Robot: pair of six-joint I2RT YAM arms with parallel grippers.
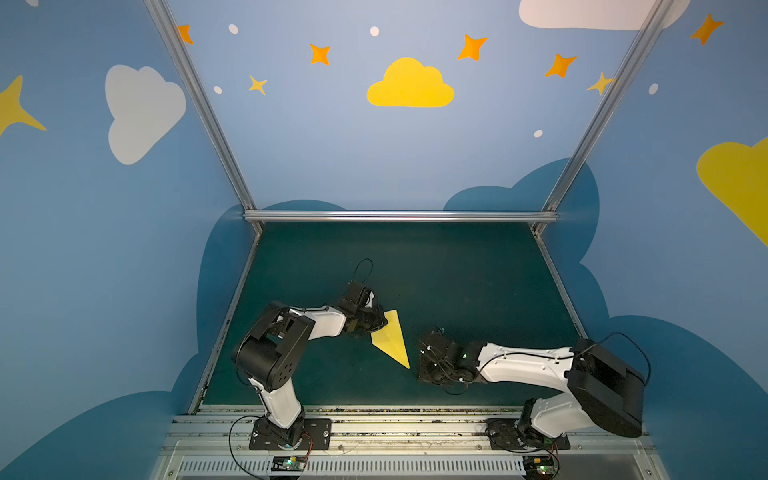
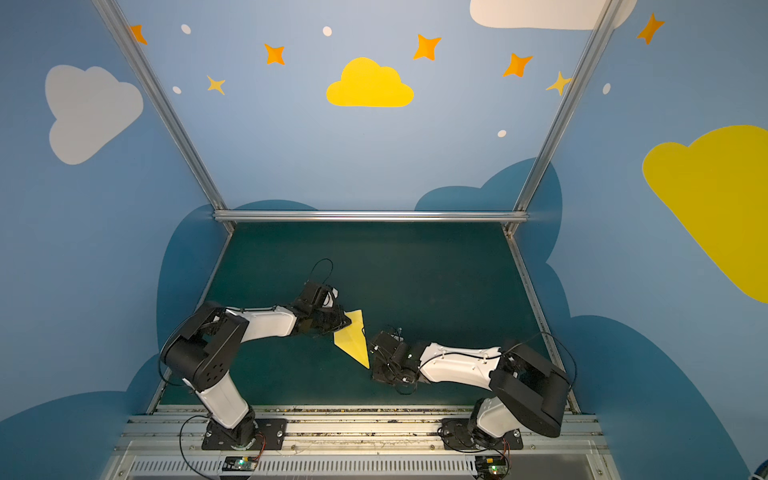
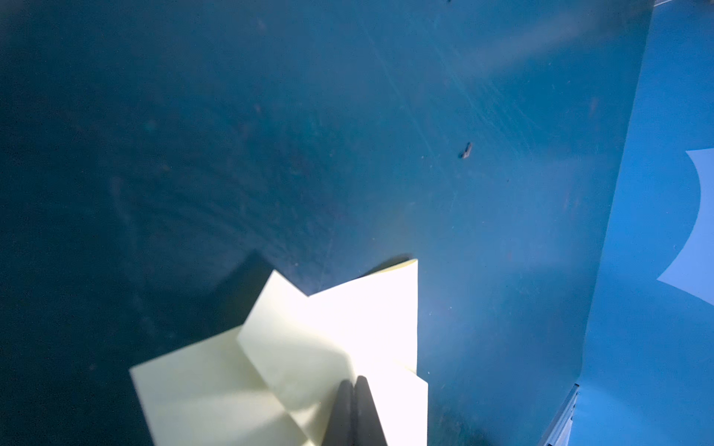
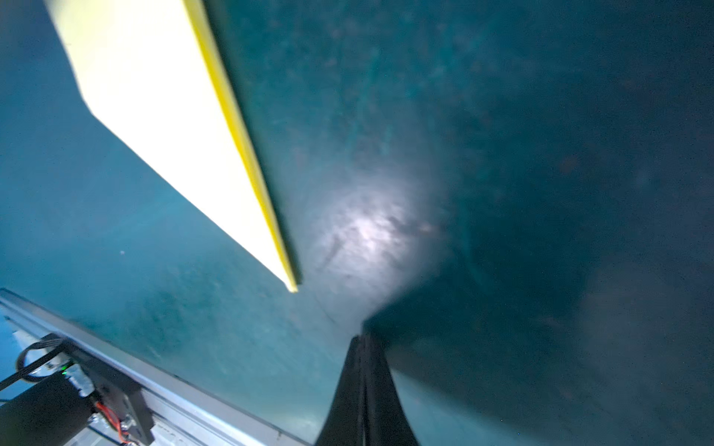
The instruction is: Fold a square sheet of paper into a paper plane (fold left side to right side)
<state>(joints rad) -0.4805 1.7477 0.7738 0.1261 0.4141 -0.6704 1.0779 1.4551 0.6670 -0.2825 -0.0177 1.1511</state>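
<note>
In both top views a pale yellow paper plane (image 1: 392,338) lies flat on the dark green table (image 1: 457,270), around the middle and toward the near edge. It is already folded to a narrow dart whose tip points near and slightly right. The left gripper (image 1: 376,322) reaches in from the left and covers the plane's far left corner. The right gripper (image 1: 428,357) hangs just right of the tip, apart from the paper. No box, tray or other container is visible here. In the left wrist view the left gripper's two black fingers (image 3: 342,405) are pressed together, their ends over the layered wings of the plane. They seem to press down on the paper rather than pinch it, though contact cannot be confirmed. The risk is that a sliding push drags the light paper across the smooth table or opens the layers, spoiling the crease. In the right wrist view the right gripper is closed on nothing, low over bare table, with the plane's long edge and tip just beside it. If this arm swings toward the left, it could nudge the tip and turn the plane under the other gripper. No container shows in either wrist view.
</note>
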